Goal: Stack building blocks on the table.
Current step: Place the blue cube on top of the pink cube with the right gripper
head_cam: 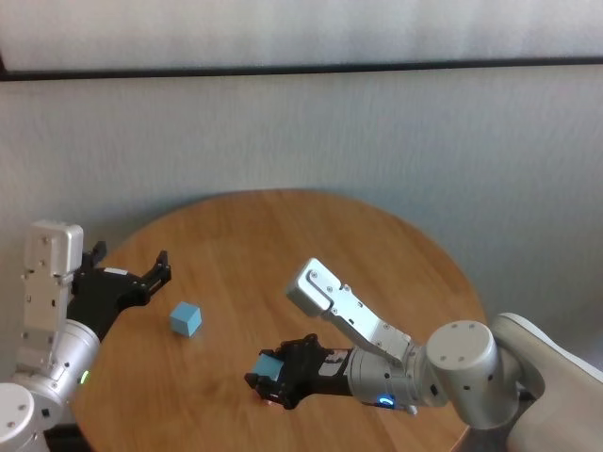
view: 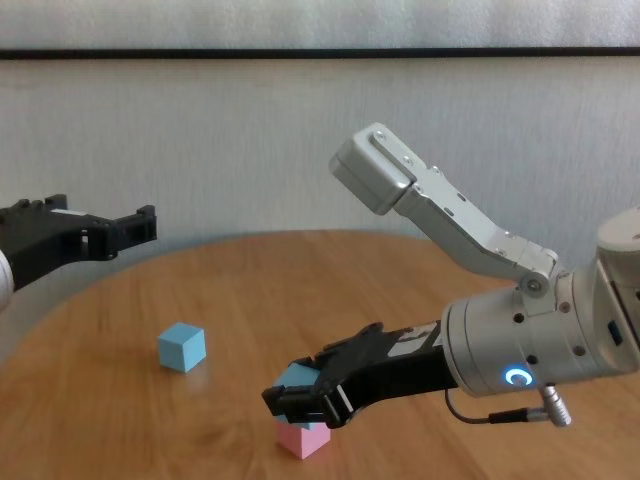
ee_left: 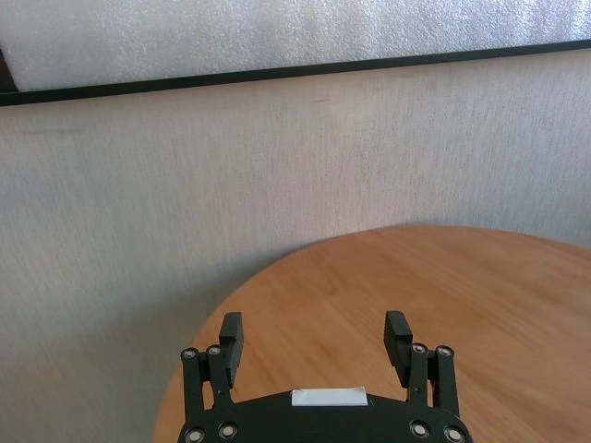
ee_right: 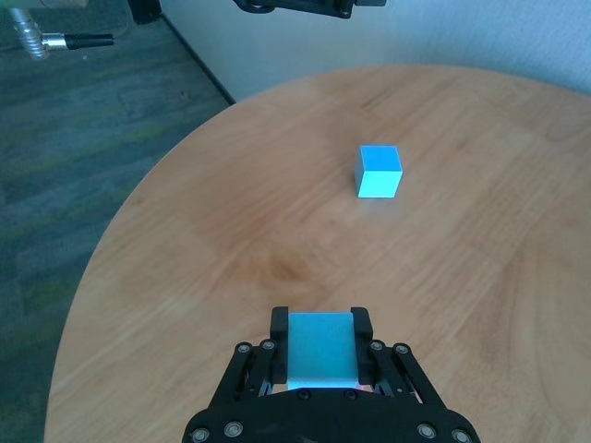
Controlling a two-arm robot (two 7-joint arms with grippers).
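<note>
My right gripper [view: 300,400] is shut on a light blue cube [view: 295,378], holding it directly over the pink cube [view: 303,439] near the table's front. I cannot tell whether the two cubes touch. The held cube fills the gap between the fingers in the right wrist view [ee_right: 321,349] and shows in the head view [head_cam: 269,366]. The second light blue cube [head_cam: 186,319] sits alone on the round wooden table [head_cam: 358,245], to the left; it also shows in the chest view [view: 182,347] and right wrist view [ee_right: 379,172]. My left gripper [head_cam: 130,259] is open and empty, hovering over the table's left edge.
A grey textured wall stands close behind the table. Dark carpet [ee_right: 83,138] lies beyond the table's left edge. Bare tabletop [view: 250,290] stretches between the loose blue cube and the pink one.
</note>
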